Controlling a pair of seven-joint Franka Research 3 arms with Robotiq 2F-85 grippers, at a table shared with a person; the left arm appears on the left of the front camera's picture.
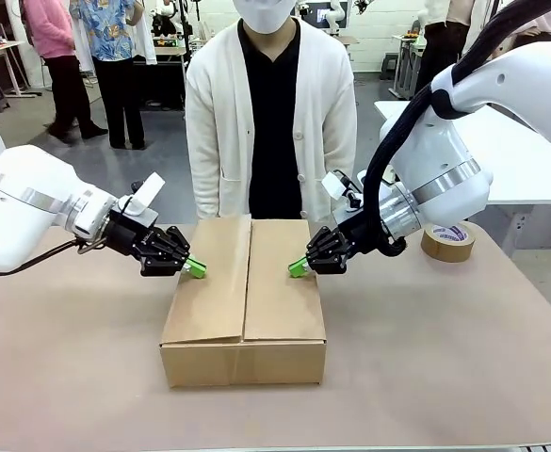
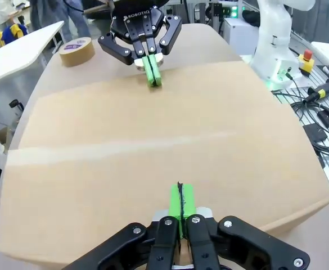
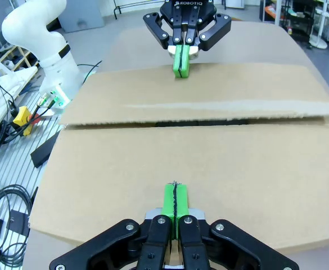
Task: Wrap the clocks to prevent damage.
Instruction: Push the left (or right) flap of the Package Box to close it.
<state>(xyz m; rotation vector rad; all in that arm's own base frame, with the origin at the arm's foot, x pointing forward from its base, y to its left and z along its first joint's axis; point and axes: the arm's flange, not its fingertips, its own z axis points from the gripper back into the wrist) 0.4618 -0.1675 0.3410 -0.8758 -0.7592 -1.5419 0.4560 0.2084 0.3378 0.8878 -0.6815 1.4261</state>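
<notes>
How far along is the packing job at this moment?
Done: the cardboard box has both flaps folded down, and its contents are hidden. In hand: the left gripper and right gripper, both shut, press on or hover just over one flap each. Left: the seam carries no tape, and the tape roll sits apart on the table.

You have a plain brown cardboard box point(image 1: 244, 311) sitting squarely, both top flaps folded down, left of the tape roll point(image 1: 447, 242).
</notes>
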